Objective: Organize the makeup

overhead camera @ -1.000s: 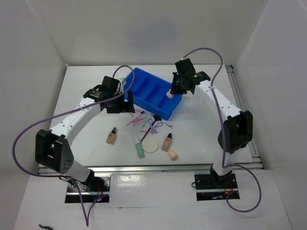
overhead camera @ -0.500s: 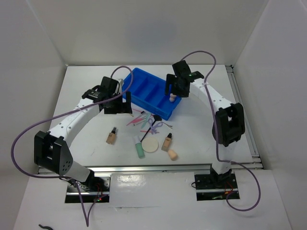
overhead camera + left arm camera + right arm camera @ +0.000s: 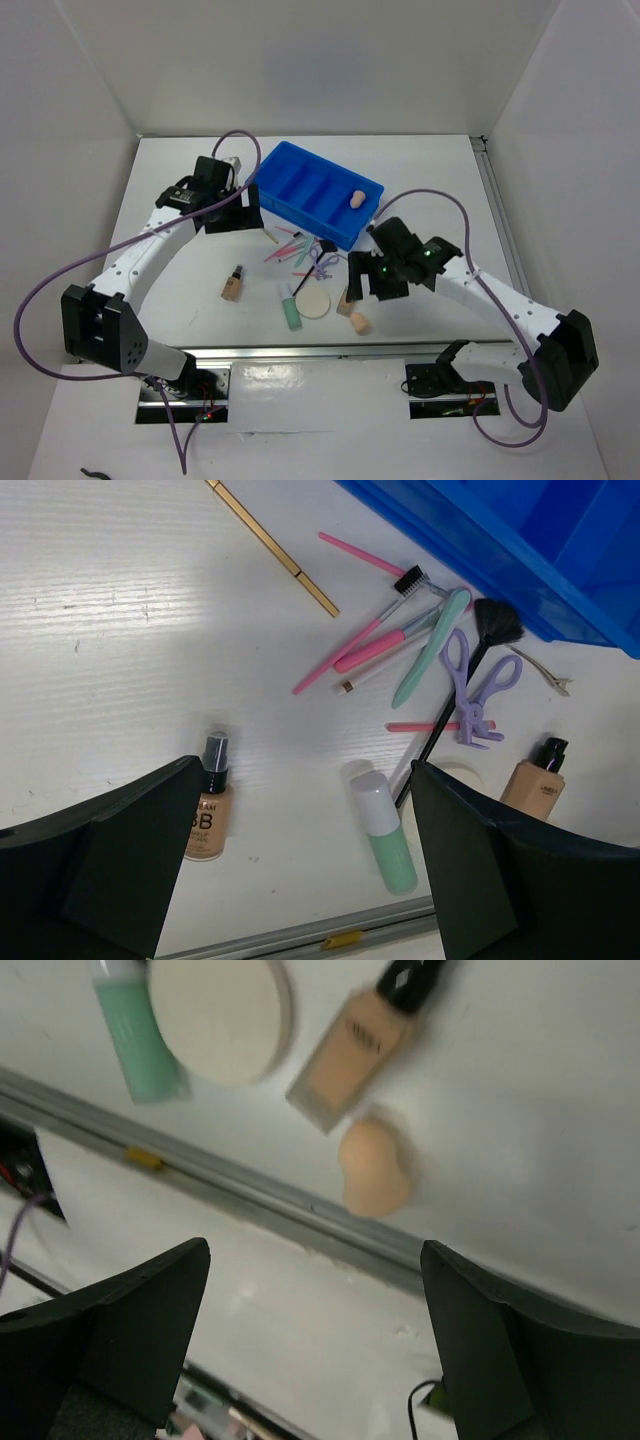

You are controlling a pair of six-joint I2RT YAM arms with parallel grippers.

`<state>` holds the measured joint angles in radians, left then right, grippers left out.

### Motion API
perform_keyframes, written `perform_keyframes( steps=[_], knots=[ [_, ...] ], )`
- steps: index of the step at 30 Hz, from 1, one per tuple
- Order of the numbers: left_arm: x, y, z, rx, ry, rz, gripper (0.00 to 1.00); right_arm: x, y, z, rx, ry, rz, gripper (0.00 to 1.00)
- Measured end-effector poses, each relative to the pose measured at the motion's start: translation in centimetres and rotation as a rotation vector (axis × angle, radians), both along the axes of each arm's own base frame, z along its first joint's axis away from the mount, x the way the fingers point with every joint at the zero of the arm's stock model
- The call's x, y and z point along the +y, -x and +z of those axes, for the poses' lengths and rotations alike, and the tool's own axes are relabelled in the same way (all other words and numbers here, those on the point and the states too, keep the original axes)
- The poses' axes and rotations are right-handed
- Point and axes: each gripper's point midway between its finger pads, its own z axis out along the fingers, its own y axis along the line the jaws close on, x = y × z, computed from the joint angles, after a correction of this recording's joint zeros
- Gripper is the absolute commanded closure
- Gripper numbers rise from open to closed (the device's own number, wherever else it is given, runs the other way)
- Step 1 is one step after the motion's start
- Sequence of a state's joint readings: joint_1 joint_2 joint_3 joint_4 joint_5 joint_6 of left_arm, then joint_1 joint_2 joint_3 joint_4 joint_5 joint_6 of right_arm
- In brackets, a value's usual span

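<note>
A blue plastic compartment tray [image 3: 300, 186] sits at the back of the white counter [image 3: 190, 300], and one peach egg-shaped sponge [image 3: 354, 199] lies in its right-end compartment. The rest of the makeup lies loose on the counter in front of the tray.

A second peach sponge [image 3: 375, 1168] lies near the front edge, just beside the base of a beige square bottle with a dark cap [image 3: 360, 1048]. Left of that bottle is a round cream puff [image 3: 220, 1012]. At the puff's left edge lies a mint-green tube with a white cap [image 3: 385, 830]; whether the two touch cannot be told. Further left, apart from the others, lies the other beige bottle with a dark pump cap [image 3: 207, 812].

Between these and the tray is a loose scatter:
- thin pink sticks [image 3: 368, 652]
- a mint-green stick [image 3: 430, 648]
- a black fan brush [image 3: 497, 620]
- a pair of lilac scissor-like handles [image 3: 475, 685]
- a thin gold stick [image 3: 272, 546], off to the left

The left gripper [image 3: 305, 770] hovers over the counter by the tray's left end, its jaws wide apart with nothing between them. The right gripper [image 3: 312, 1250] hangs above the front sponge and the bottle beside it, its jaws likewise spread and empty.
</note>
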<state>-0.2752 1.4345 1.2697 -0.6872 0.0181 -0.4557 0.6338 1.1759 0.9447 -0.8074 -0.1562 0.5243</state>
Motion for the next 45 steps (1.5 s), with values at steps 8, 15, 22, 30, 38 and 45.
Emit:
perform_keyframes(
  steps=[8, 15, 22, 30, 38, 45],
  knots=[
    [0.3, -0.2, 0.1, -0.02, 0.023, 0.038, 0.04, 1.2, 6.9, -4.5, 0.181, 0.085, 0.091, 0.18],
    [0.2, 0.5, -0.2, -0.017, 0.042, 0.046, 0.05, 0.8, 5.9, -7.2, 0.17, 0.157, 0.038, 0.3],
    [-0.1, 0.6, -0.1, -0.013, 0.055, 0.035, 0.08, 0.8, 4.8, -9.7, 0.169, 0.231, 0.026, 0.53],
    [-0.4, 0.3, 0.5, -0.016, 0.067, 0.026, 0.09, 0.4, 4.3, -9.0, 0.149, 0.258, -0.001, 0.85],
    [-0.7, -0.2, 1.5, -0.038, 0.077, 0.018, 0.09, 3.5, -2.0, 3.0, -0.019, 0.024, -0.149, 0.92],
    [-0.9, -0.2, 1.1, -0.022, 0.084, 0.009, 0.09, 5.2, -14.3, 9.4, -0.205, -0.093, -0.288, 0.92]
  ],
)
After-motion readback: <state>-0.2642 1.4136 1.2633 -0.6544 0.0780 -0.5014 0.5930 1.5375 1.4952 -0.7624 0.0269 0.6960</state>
